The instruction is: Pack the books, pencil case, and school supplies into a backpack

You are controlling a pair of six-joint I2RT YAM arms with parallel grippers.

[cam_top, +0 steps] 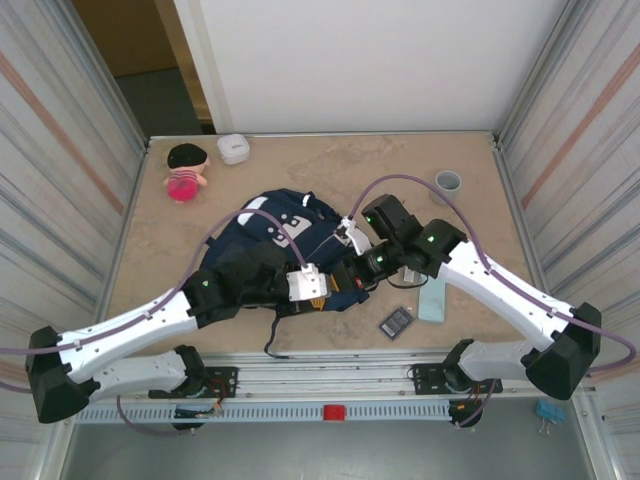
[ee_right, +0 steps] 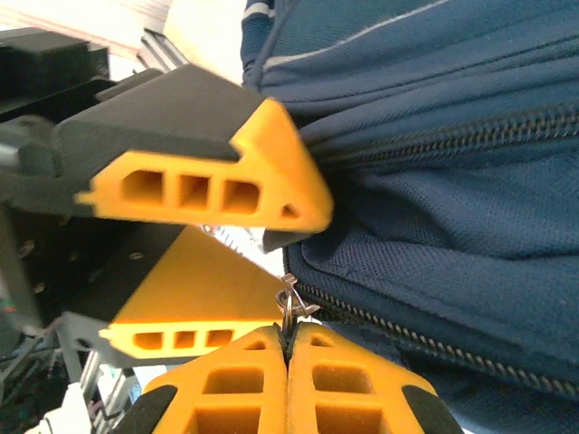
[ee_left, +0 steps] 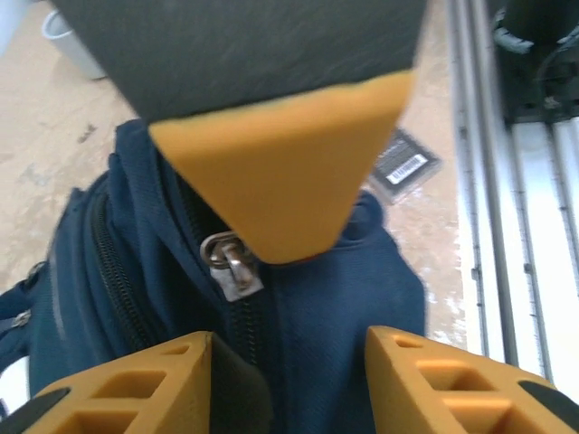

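The navy backpack (cam_top: 275,232) lies flat mid-table, and both grippers meet at its near right corner. My right gripper (ee_right: 288,333) is shut on the metal zipper pull (ee_right: 291,307) of the backpack (ee_right: 434,181). My left gripper (ee_left: 289,342) is open, its orange fingers (ee_right: 204,185) straddling the backpack's fabric (ee_left: 335,298) beside the zipper pull (ee_left: 230,263). The pale teal pencil case (cam_top: 432,298) lies on the table right of the backpack. A dark grey gridded rectangle (cam_top: 396,321) of the school supplies lies near it. The books are out of view.
A grey cup (cam_top: 448,181) stands at the back right, and a white rounded box (cam_top: 233,148) and a small doll (cam_top: 185,170) sit at the back left. Metal walls close in both sides. A rail (cam_top: 330,385) runs along the near edge.
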